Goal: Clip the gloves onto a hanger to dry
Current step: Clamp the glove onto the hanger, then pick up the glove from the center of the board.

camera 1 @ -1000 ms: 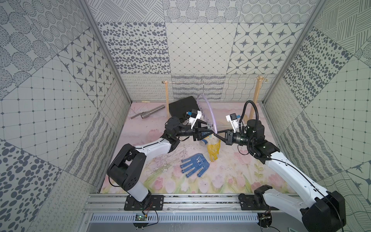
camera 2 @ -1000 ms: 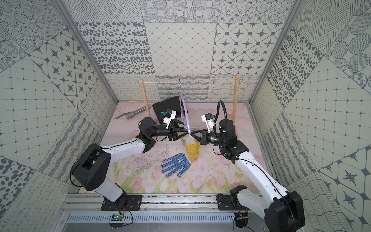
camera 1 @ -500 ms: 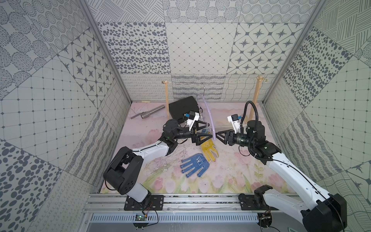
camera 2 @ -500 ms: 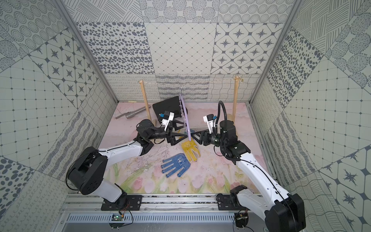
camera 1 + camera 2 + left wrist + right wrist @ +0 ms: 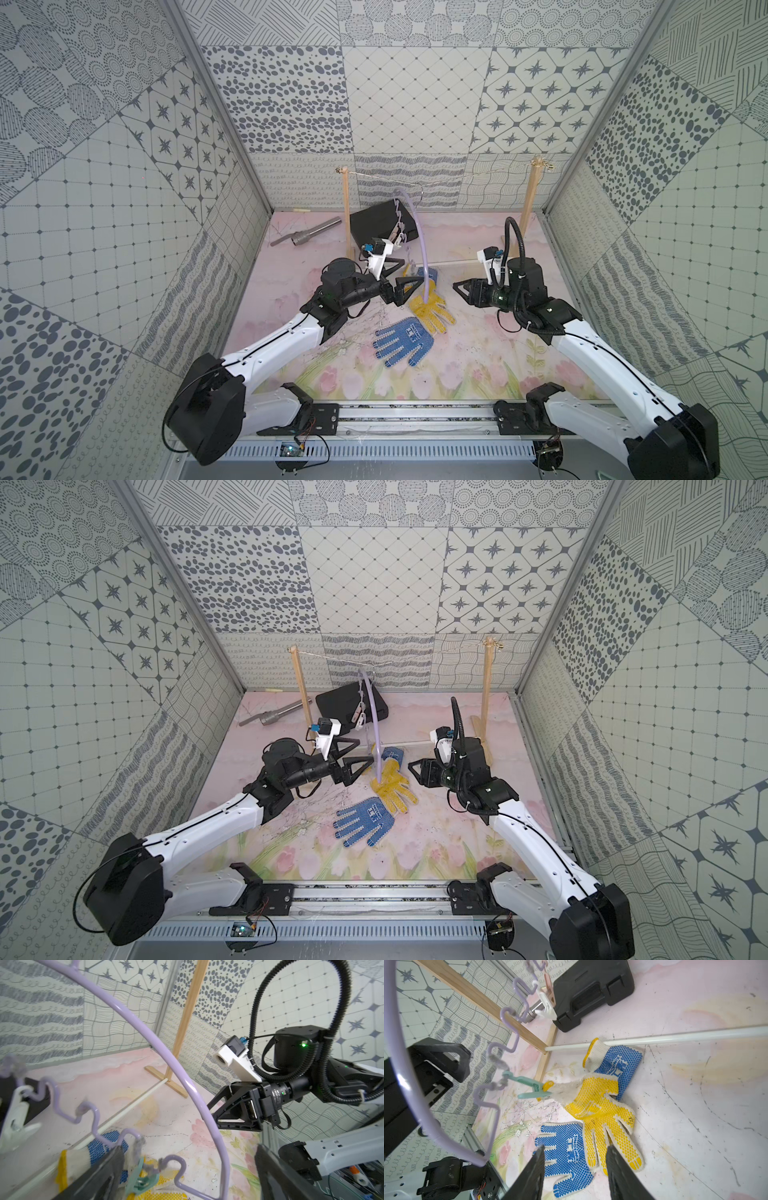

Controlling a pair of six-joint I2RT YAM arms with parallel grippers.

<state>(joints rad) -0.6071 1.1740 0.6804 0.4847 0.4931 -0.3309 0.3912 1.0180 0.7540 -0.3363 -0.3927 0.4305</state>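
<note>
Patterned walls (image 5: 124,166) enclosed the pink surface (image 5: 478,357). At frame centre we saw the hanger (image 5: 422,255) hung from string (image 5: 374,176), apparently so its pegs dangled within reach. The yellow glove (image 5: 430,309) trailed below it, cuff in a teal peg (image 5: 529,1086), and the blue gloves (image 5: 401,340) lay loose. Left fingers (image 5: 93,1176) gaped wide and right fingers (image 5: 531,1174) narrower, both empty.

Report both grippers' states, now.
Left gripper: open, holding nothing.
Right gripper: open, holding nothing.
</note>
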